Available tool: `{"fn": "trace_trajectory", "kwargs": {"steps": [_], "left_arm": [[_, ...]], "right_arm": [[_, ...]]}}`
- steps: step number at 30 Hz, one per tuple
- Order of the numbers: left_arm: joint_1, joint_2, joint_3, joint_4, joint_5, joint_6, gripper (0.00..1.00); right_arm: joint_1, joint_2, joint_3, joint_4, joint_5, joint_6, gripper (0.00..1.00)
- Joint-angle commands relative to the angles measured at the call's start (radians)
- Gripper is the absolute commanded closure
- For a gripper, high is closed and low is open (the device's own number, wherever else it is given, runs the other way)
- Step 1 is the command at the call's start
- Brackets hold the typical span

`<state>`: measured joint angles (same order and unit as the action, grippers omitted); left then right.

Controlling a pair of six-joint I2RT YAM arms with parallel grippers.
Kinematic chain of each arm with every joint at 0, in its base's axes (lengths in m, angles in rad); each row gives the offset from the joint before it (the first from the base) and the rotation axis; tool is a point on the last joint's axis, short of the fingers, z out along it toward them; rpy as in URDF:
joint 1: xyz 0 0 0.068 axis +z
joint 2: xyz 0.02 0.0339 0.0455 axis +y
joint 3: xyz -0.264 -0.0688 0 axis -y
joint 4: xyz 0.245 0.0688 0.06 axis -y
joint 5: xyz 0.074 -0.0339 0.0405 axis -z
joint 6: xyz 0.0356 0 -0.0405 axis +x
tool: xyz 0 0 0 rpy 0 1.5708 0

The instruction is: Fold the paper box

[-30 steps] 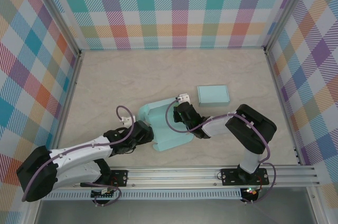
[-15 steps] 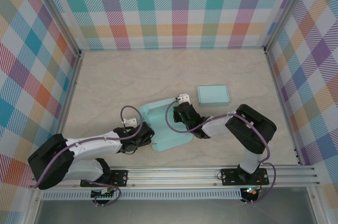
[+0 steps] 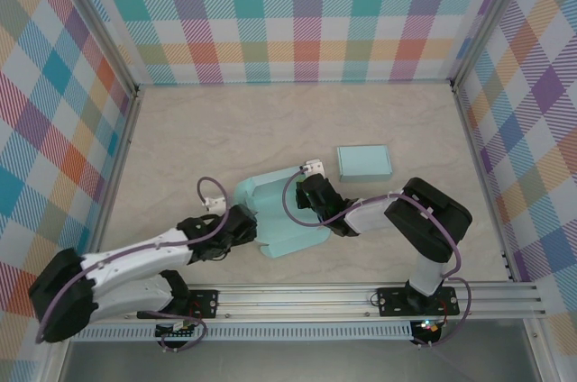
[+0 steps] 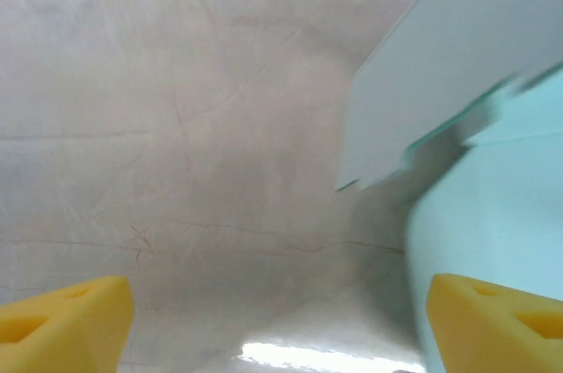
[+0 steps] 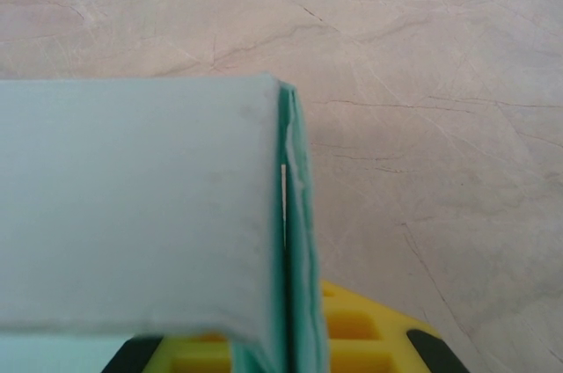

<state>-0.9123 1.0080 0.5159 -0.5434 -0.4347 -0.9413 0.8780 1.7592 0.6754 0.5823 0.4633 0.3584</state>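
Jaws of the left end effector (image 4: 277,329) have narrowed yet stand wide and empty beside the paper box (image 3: 281,215), near mid-worktop (image 3: 225,130), likely readying a flap grab; the right end effector (image 3: 306,195) stays pinched on its right wall.

A pale, beige-veined table (image 3: 225,130) carries a part-folded mint paper box (image 3: 270,215) low and centre in the overhead frame, and a smaller closed box (image 3: 364,162) of the same colour apart, upper right.
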Motion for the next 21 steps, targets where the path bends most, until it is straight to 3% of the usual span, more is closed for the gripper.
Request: {"fn": "trace_trajectory", "kwargs": {"steps": [1, 5, 9, 16, 21], "left_arm": [[-0.003, -0.128, 0.034, -0.106, -0.058, 0.046, 0.17], [0.002, -0.235, 0.062, -0.156, -0.102, 0.075, 0.22], [0.043, -0.239, 0.111, -0.219, -0.179, 0.13, 0.43], [0.181, -0.161, 0.16, -0.237, -0.219, 0.219, 0.65], [0.24, -0.084, 0.14, -0.132, -0.219, 0.293, 0.65]], "right_arm": [[0.007, 0.021, -0.005, -0.011, 0.006, 0.017, 1.0], [0.007, 0.019, -0.006, -0.01, 0.006, 0.019, 1.0], [0.007, 0.016, -0.01, -0.01, 0.006, 0.019, 1.0], [0.007, 0.016, -0.008, -0.01, 0.006, 0.017, 1.0], [0.007, 0.019, -0.005, -0.008, 0.002, 0.019, 1.0]]}}
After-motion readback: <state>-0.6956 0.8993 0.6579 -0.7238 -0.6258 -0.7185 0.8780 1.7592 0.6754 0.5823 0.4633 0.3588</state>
